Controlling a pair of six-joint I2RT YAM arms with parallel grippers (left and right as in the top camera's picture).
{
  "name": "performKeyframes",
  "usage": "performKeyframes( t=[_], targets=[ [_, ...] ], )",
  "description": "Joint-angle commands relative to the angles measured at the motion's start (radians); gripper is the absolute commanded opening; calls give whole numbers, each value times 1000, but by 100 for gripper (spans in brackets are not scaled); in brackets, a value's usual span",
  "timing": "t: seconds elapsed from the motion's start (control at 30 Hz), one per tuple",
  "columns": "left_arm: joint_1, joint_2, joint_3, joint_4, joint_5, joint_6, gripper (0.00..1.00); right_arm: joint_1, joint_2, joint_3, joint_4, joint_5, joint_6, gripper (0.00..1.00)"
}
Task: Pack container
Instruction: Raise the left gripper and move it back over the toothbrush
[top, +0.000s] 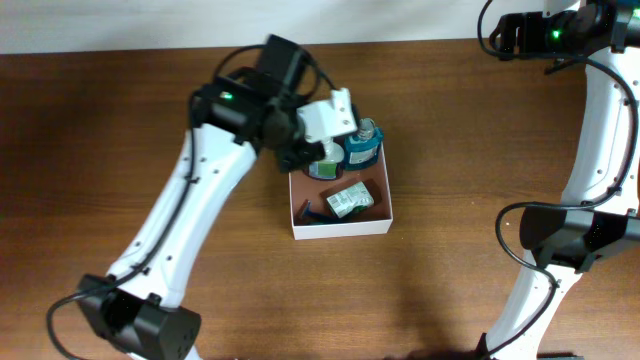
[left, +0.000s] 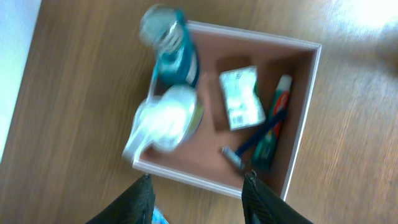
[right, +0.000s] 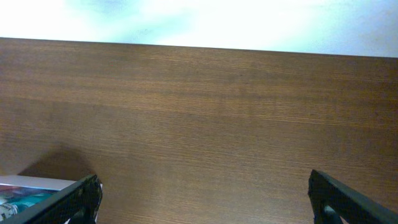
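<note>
The container (top: 340, 228) is a shallow white-walled box with a reddish-brown floor at mid-table. It also shows in the left wrist view (left: 255, 34). It holds a teal bottle (top: 362, 146) (left: 175, 56), a white bottle with a green band (top: 328, 160) (left: 169, 118), a pale packet (top: 350, 198) (left: 241, 98), a toothpaste tube (left: 273, 127) and a blue razor (left: 244, 149). My left gripper (top: 300, 155) (left: 198, 177) is open and empty above the container's back left edge. My right gripper (right: 205, 186) is open and empty over bare table. A corner of the container (right: 25, 183) shows at its left.
The brown wooden table (top: 480, 150) surrounds the container. The left arm (top: 190, 200) crosses the table's left half. The right arm (top: 605, 130) stands along the right edge. The table's far edge meets a white wall (right: 199, 22).
</note>
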Motion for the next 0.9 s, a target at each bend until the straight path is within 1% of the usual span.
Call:
performKeyframes(
  t=[0.0,0.23,0.43,0.47,0.53,0.63,0.87],
  targets=[
    [68,-27,18,-32,-22,-21,47,-3,-2,5,3,1,0,99],
    [207,-23,13,-137,-22,-21,47,-3,-2,5,3,1,0,99],
    [298,-20,-35,-140,-21,-22,50,-3,-2,5,3,1,0,99],
    [313,-16,-47,-137,-21,-41,51,-3,-3,5,3,1,0,99],
    [328,-12,-60,-137,-21,-57,54,-3,-3,5,3,1,0,99],
    [350,-6,-87,-146,-21,-70,61,-3,-3,5,3,1,0,99],
    [378,7,-176,-130,-21,-70,63,-3,-3,5,3,1,0,99]
  ],
)
